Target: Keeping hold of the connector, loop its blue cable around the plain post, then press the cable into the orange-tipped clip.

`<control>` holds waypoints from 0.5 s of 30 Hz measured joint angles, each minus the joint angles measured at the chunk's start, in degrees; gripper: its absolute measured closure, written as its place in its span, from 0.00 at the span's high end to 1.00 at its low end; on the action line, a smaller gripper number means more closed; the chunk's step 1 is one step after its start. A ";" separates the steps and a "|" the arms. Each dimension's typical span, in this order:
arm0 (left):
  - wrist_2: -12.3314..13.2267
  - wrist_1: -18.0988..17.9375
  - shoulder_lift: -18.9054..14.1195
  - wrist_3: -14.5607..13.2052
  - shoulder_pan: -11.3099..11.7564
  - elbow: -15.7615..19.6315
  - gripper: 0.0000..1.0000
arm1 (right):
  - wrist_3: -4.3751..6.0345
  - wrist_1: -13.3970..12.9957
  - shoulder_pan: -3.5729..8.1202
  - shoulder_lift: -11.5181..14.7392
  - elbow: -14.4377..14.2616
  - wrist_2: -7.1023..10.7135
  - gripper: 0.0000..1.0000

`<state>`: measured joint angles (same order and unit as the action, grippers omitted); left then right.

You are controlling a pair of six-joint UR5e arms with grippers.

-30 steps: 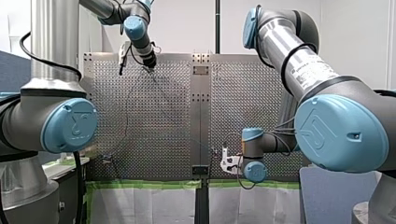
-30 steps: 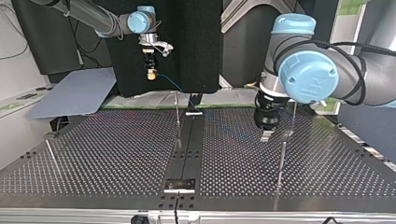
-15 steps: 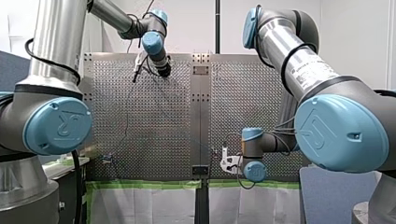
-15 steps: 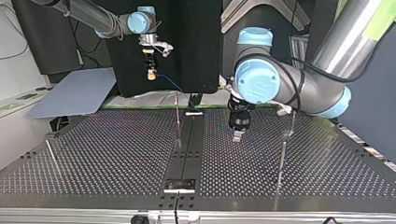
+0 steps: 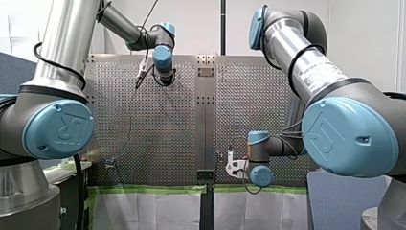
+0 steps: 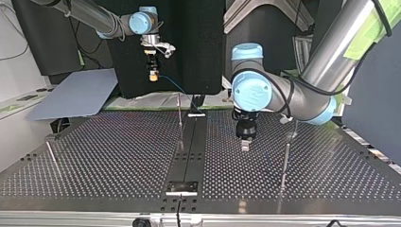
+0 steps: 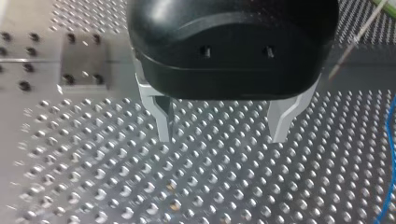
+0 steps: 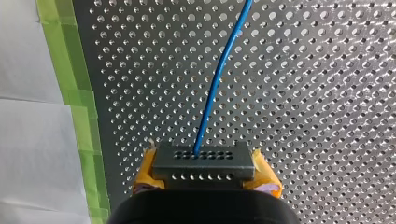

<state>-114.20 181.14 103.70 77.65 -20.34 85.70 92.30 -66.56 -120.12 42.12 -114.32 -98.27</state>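
Connector [image 8: 203, 161] clamped in my right gripper [image 8: 204, 171] so its blue cable [image 8: 215, 84] trails free ahead; my left gripper [image 7: 220, 126] hovers open, empty, probably to guide it.

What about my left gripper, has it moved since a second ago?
Yes. In the top view my left gripper shifted left, from the thin post toward the centre rail.

Blue cable [image 8: 219, 79], grey connector [image 8: 203, 161], yellow pads [image 8: 265, 177], green tape [image 8: 77, 93], perforated silver table [image 8: 327, 93].
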 joint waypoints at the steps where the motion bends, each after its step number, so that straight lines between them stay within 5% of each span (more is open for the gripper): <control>1: -0.43 -0.34 0.42 -0.44 0.00 -0.04 1.00 | 0.00 0.03 0.00 0.01 0.00 0.00 0.00; 15: -8.44 -2.62 4.42 -4.84 0.78 -0.82 1.00 | 0.00 0.11 -0.21 0.12 0.03 0.00 0.00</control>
<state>-122.64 178.52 108.12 72.81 -19.56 84.88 92.30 -66.45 -120.33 42.24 -114.28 -98.27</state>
